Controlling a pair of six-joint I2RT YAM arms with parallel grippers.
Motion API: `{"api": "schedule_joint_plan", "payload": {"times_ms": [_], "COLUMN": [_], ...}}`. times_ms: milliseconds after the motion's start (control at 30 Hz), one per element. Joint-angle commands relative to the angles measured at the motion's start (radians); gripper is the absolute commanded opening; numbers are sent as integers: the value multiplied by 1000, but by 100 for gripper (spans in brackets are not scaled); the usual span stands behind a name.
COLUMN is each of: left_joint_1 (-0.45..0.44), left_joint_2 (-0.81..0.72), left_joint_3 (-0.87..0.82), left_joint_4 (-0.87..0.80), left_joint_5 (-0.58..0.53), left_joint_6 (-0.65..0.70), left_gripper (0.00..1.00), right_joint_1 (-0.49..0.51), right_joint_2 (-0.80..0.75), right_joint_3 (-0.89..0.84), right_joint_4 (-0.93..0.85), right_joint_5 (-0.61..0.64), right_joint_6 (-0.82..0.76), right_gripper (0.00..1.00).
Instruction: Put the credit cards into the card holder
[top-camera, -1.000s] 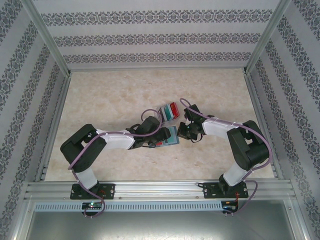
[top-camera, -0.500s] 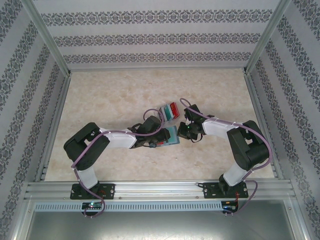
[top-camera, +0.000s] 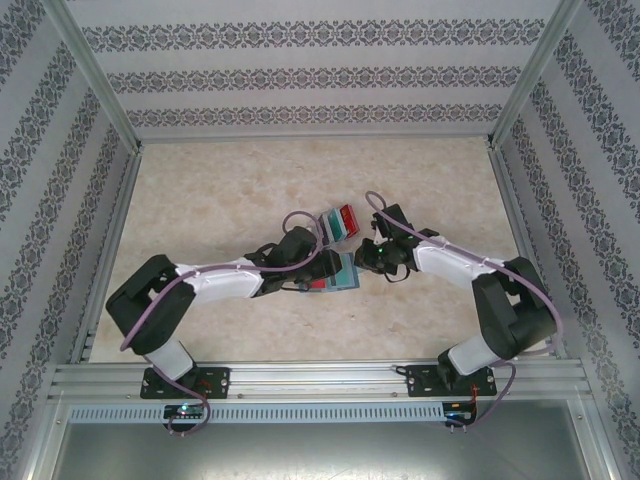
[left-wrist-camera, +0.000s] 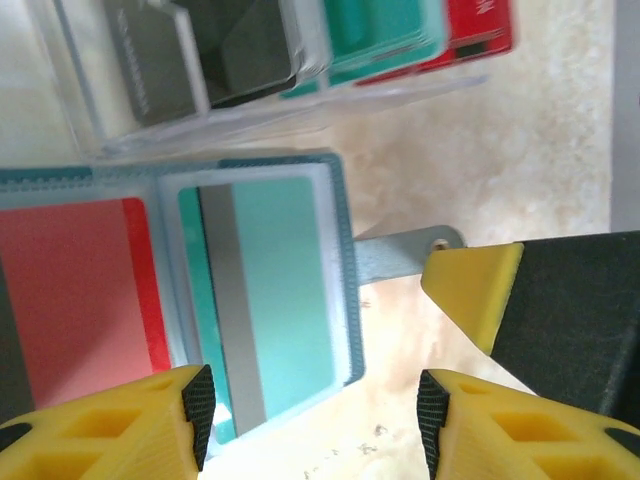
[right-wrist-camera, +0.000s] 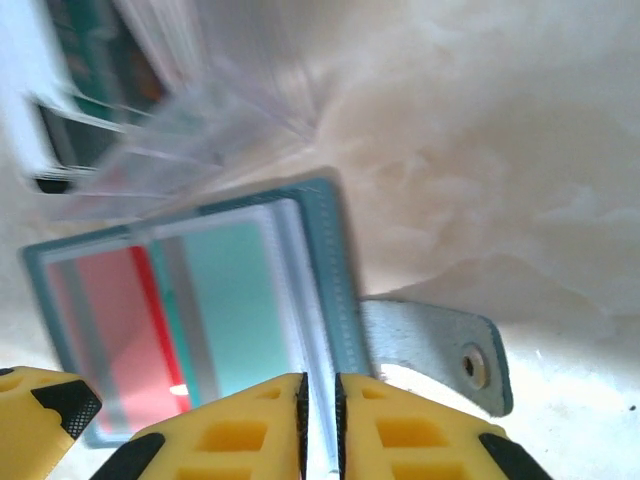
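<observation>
The card holder (top-camera: 341, 272) lies open on the table between both grippers, its teal-blue border (left-wrist-camera: 338, 230) (right-wrist-camera: 335, 260) in plain sight. A teal-green card (left-wrist-camera: 280, 290) (right-wrist-camera: 235, 300) sits in its right pocket and a red card (left-wrist-camera: 70, 290) (right-wrist-camera: 105, 320) in its left. My left gripper (left-wrist-camera: 312, 415) (top-camera: 312, 268) hovers open over the holder's near right corner, holding nothing. My right gripper (right-wrist-camera: 320, 415) (top-camera: 366, 258) is at the holder's right edge by the strap (right-wrist-camera: 440, 345). Its jaws stand a narrow slit apart. One right finger (left-wrist-camera: 475, 290) stays clear of the holder's edge.
A small clear plastic box (top-camera: 338, 222) (left-wrist-camera: 250, 110) stands just beyond the holder, with a teal card (left-wrist-camera: 385, 30), a red card (left-wrist-camera: 480, 25) and a dark one inside. Open marbled table lies all around, with patterned walls at the sides and back.
Both arms have stretched out, their elbows dropping outward, while the grippers stay by the holder. The right gripper has shifted slightly away from me.
</observation>
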Motion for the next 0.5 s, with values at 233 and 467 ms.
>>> {"api": "schedule_joint_plan", "payload": {"times_ms": [233, 467], "left_joint_1": [181, 315], "left_joint_2": [-145, 6], "left_joint_3": [-22, 109], "left_joint_4": [-132, -113], "left_joint_5": [-57, 91], "left_joint_6": [43, 25], "left_gripper": [60, 55], "right_joint_1": [57, 126], "right_joint_2": [1, 223], "right_joint_3": [256, 515], "right_joint_4": [-195, -314], "right_joint_5": [148, 229], "right_joint_6": [-191, -255], "right_gripper": [19, 21]}}
